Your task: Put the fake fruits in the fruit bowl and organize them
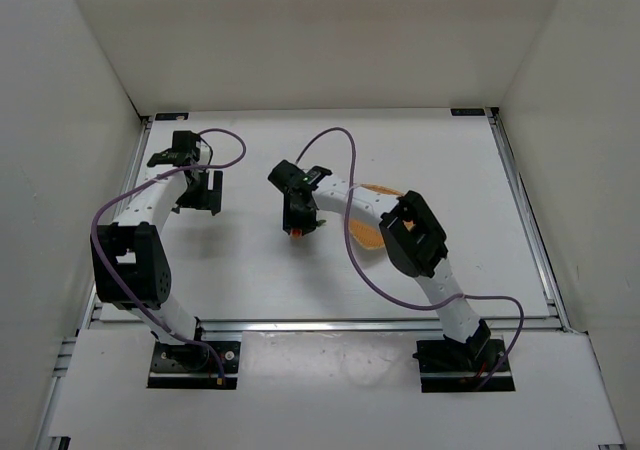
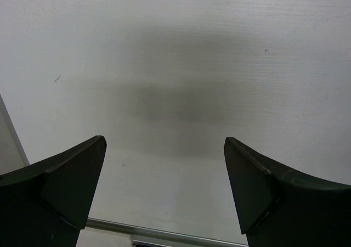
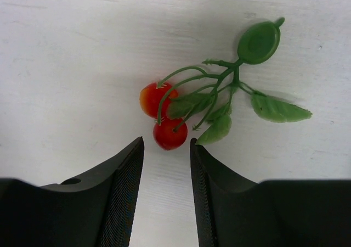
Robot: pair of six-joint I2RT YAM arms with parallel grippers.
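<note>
R side: right gripper (image 3: 166,144) has its jaws parted by a narrow gap w/ nothing between them, so it grips nothing. The berry cluster (image 3: 181,107) lies flat on the white table (image 3: 66,55) just ahead of the fingertips. It has two red-orange berries close together, the nearer one right at the mouth of the gap. Thin green stems run up and right to a round green cap, w/ a few leaves spread to the right. In the top view the cluster shows only as a small orange speck under the gripper, just left of the wicker basket (image 1: 365,236). The basket is mostly hidden by the right arm (image 1: 415,235), so its contents can't be told, but the cluster looks to be outside it, approx. beside its left edge. L side: left gripper (image 2: 164,141) has jaws spread wide and empty, over the table, well apart from cluster & basket.
</note>
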